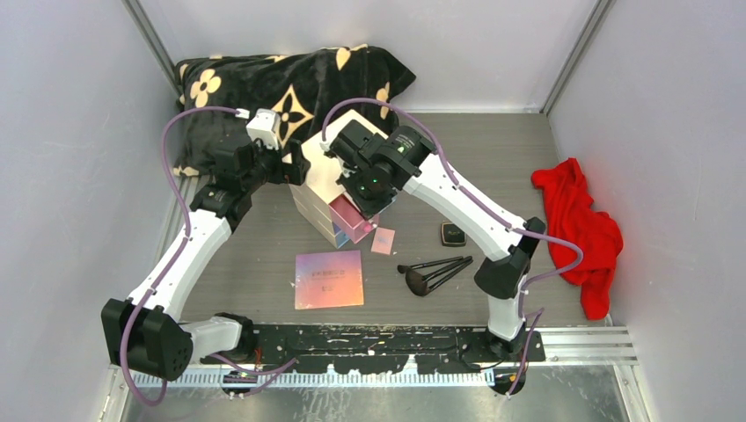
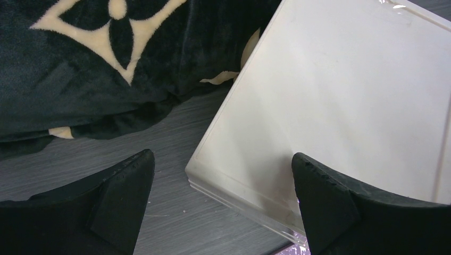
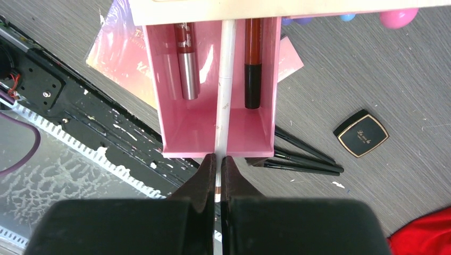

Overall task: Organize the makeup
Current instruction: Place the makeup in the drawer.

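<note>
My right gripper (image 3: pixel 218 158) is shut on a thin white stick (image 3: pixel 225 79). The stick reaches forward over the middle of the open pink drawer (image 3: pixel 183 133) of the cream box (image 1: pixel 330 163). A red and silver tube (image 3: pixel 186 58) and a red-black stick (image 3: pixel 252 58) lie in the drawer. The iridescent palette (image 1: pixel 329 279), tiny pink compact (image 1: pixel 383 240), black compact (image 1: pixel 453 234) and black-handled brushes (image 1: pixel 435 272) lie on the table in front of the box. My left gripper (image 2: pixel 222 156) is open, its fingers either side of the box's corner (image 2: pixel 340 95). In the top view the left gripper (image 1: pixel 295 167) is at the box's left side.
A black blanket with cream flowers (image 1: pixel 281 88) lies bunched behind the box, against the back wall. A red cloth (image 1: pixel 581 233) lies at the right. Grey walls close in both sides. The black base rail (image 1: pixel 378 338) runs along the near edge.
</note>
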Motion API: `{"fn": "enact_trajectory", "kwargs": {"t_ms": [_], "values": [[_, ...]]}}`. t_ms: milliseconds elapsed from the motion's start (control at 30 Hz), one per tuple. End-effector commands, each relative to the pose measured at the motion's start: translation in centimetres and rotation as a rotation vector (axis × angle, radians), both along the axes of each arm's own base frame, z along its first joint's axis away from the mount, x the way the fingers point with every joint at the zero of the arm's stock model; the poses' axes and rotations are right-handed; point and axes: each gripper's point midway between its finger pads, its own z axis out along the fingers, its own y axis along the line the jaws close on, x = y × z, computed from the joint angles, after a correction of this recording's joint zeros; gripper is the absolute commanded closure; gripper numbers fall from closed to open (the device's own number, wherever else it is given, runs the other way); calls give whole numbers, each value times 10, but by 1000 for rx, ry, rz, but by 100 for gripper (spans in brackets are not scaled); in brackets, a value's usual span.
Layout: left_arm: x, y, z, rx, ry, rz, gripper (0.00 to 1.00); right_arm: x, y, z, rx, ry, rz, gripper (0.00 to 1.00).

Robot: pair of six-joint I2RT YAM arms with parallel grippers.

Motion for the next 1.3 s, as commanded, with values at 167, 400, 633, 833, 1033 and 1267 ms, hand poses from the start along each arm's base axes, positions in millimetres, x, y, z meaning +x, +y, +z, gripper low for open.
{"fn": "enact_trajectory", "kwargs": {"t_ms": [167, 400, 633, 833, 1033, 1267], "values": [[0, 1, 5, 9, -16, -5, 0, 10, 8, 16, 52, -40, 11, 87], [-1, 1, 5, 11, -19, -4, 0, 18, 11, 30, 81, -90, -7, 72], [0, 2, 5, 12, -17, -2, 0, 24, 6, 48, 106, -156, -29, 66], [0, 2, 4, 15, -14, 3, 0, 35, -25, 64, 58, -282, -122, 66], [-1, 6, 1, 28, -8, 14, 0, 24, -46, 60, 128, -341, -159, 67], [-2, 7, 3, 36, -13, 19, 0, 1, -53, 31, 210, -310, -133, 67]]}}
